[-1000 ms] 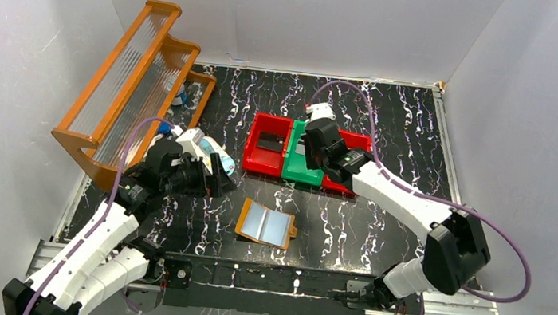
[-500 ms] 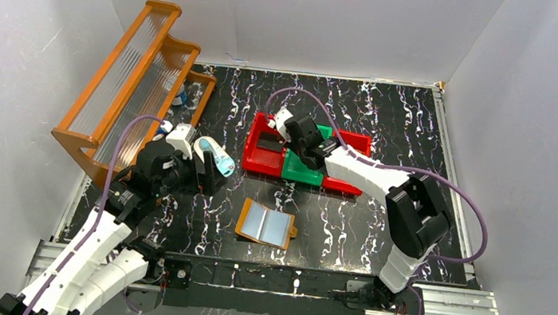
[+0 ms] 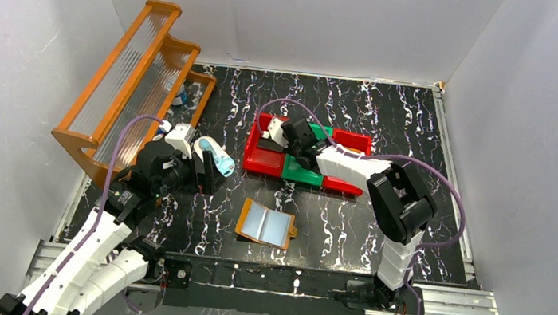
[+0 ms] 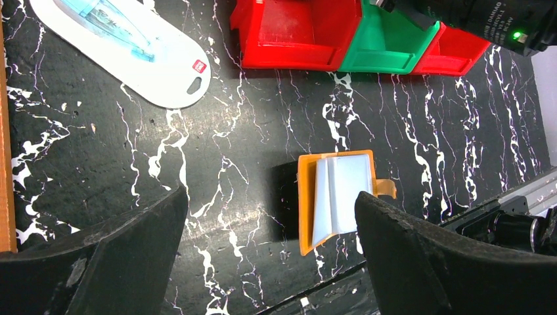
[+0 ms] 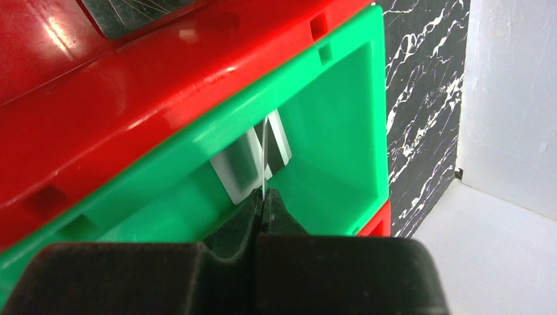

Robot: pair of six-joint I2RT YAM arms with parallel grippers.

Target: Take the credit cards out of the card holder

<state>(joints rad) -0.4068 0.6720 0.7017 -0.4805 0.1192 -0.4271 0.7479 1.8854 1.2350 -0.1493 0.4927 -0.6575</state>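
The orange card holder [image 3: 246,219] lies flat near the table's front edge, its pale blue-grey plastic sleeves [image 3: 267,224] showing. In the left wrist view the holder [image 4: 306,210] lies below, near the right finger [image 4: 420,256]. My left gripper [image 4: 269,262] is open and empty, above and left of the holder in the top view [image 3: 207,177]. My right gripper [image 5: 264,195] is shut on a thin card seen edge-on [image 5: 265,154] over the green bin [image 5: 341,131]. Another card [image 5: 244,167] lies in that bin.
Red and green bins [image 3: 264,158] stand mid-table under my right gripper [image 3: 299,140]. A pale blue-and-white oval item [image 3: 214,155] lies beside my left gripper, also in the left wrist view [image 4: 151,52]. An orange wooden rack [image 3: 132,83] stands at the back left.
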